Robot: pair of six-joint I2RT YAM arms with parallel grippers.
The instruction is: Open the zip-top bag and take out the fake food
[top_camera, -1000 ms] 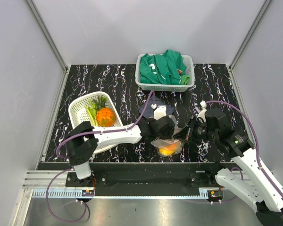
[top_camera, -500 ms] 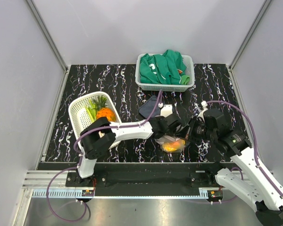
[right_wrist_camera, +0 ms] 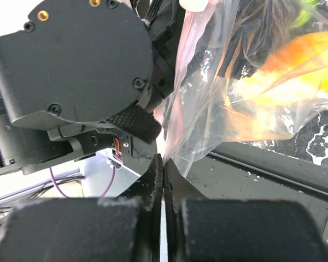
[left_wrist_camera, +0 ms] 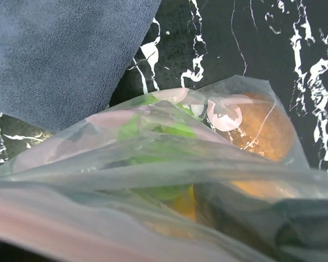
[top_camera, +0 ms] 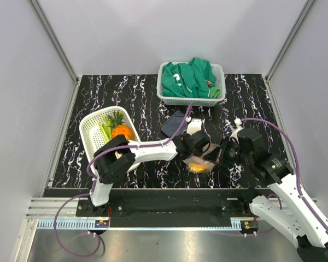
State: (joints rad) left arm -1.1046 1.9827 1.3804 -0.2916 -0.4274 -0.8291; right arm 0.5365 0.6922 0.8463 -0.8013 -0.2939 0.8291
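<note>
Bag-opening stage of the unpacking task, seen from above and from both wrists. Zip-top bag hangs between the two arms, low over the black marbled table near its front edge and just in front of the dark grey-blue cloth. Right gripper: fingers pressed together on a fold of the clear film beside the pinkish zip strip. Left gripper: its fingers do not show in its own wrist view, and whether it pinches the opposite lip cannot be told; one textured pad seems to lie against the strip.

Progress: an orange pineapple and a pale green leek lie in the white basket at left, so part of the fake food appears to be out. An orange piece and a green piece lie inside the bag. Left to do, by this reading: spread the mouth and lift these out
</note>
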